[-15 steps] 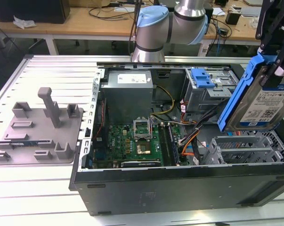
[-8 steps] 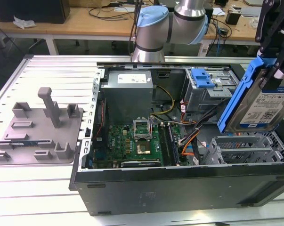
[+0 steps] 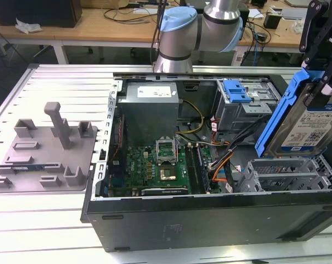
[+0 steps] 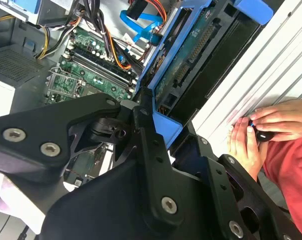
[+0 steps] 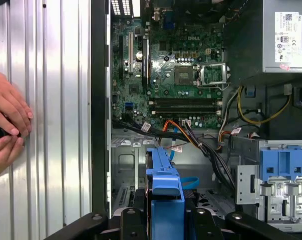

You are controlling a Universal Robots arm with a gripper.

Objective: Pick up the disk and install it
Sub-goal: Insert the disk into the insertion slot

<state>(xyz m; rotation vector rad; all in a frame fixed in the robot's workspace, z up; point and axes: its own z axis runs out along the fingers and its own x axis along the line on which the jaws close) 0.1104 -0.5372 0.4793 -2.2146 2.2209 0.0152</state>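
Held on edge in the half-open black metal hand (image 3: 321, 77): flat silver rectangular disk with blue plastic rails (image 3: 314, 124), at exterior view's right edge, above the open sheet-metal computer case (image 3: 210, 220). Disk's right side is cut off.

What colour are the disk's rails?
Blue rails framing the disk; clearest in the exterior view.

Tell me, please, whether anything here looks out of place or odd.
Yes. A person's hands are on the ribbed table, right beside the open computer case, while the gripper holds the disk tilted above the case. Hands so near the work look risky. Nothing looks spilled or broken.
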